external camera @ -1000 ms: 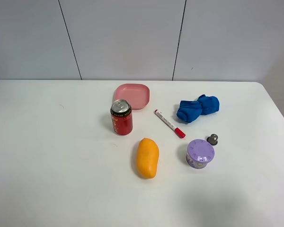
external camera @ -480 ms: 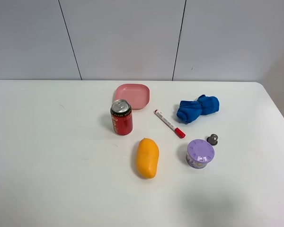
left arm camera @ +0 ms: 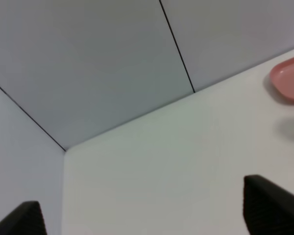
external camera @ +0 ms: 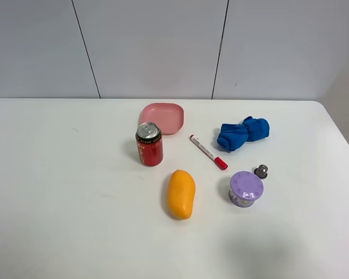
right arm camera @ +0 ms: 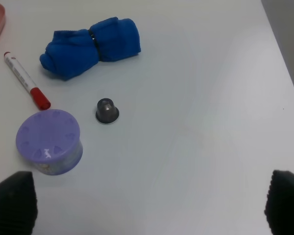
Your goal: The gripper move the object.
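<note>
On the white table (external camera: 64, 174) lie an orange mango (external camera: 181, 193), a red soda can (external camera: 149, 144), a pink plate (external camera: 161, 116), a red-capped white marker (external camera: 208, 151), a rolled blue cloth (external camera: 243, 133), a purple lidded tub (external camera: 246, 188) and a small grey capsule (external camera: 261, 171). Neither arm shows in the exterior high view. My right gripper (right arm camera: 149, 205) is open and empty, above the table on the near side of the tub (right arm camera: 50, 142), capsule (right arm camera: 107, 110), marker (right arm camera: 26, 81) and cloth (right arm camera: 90, 46). My left gripper (left arm camera: 147, 215) is open and empty over the table's far left; the plate's edge (left arm camera: 289, 78) shows there.
A grey panelled wall (external camera: 163, 46) runs behind the table. The table's right edge (external camera: 340, 139) lies beyond the cloth. The table's back left corner (left arm camera: 66, 152) shows in the left wrist view.
</note>
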`<state>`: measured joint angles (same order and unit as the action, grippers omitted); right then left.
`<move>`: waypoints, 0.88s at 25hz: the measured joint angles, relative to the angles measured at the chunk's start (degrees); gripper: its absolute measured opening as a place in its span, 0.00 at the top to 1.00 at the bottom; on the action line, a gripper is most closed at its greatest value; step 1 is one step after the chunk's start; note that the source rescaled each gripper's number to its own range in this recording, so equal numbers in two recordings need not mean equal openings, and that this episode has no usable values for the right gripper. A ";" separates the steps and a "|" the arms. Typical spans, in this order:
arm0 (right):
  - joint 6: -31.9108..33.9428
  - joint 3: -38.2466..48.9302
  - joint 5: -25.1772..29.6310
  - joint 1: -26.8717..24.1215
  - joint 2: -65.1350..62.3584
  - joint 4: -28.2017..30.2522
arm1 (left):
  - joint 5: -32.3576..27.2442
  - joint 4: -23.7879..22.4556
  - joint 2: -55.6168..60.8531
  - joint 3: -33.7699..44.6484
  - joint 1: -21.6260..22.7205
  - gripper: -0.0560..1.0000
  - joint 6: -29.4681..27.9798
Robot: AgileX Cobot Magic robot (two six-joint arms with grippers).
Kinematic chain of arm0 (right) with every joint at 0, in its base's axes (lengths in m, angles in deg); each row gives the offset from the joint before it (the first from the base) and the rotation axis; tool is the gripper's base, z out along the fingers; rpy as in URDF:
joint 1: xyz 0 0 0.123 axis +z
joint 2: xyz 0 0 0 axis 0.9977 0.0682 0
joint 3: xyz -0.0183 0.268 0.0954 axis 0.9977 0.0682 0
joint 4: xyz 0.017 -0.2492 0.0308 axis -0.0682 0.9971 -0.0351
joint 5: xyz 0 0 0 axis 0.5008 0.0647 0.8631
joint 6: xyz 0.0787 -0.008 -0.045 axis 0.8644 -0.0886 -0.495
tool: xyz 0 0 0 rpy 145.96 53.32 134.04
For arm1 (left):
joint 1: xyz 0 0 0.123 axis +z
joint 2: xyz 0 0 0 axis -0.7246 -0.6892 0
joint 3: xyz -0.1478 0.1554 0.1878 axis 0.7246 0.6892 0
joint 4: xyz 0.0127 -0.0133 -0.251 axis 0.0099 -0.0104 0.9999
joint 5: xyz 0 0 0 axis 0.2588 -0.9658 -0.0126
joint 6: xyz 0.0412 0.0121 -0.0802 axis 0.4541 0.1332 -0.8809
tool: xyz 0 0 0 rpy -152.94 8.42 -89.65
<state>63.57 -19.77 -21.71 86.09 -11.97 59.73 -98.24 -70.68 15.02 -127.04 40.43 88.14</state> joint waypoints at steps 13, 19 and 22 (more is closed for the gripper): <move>0.00 0.00 -0.02 0.00 0.00 0.00 | 7.43 0.98 18.73 24.60 0.00 0.18 -16.16; 0.00 0.00 -0.02 -0.02 0.00 0.00 | 10.58 4.00 18.78 32.97 0.00 0.18 -18.99; 0.00 0.00 -0.02 0.00 0.00 0.00 | 9.27 4.36 18.78 34.55 0.00 0.18 -19.10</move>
<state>63.57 -19.77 -21.74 86.09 -11.97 59.73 -88.97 -66.32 33.80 -92.48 40.43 69.04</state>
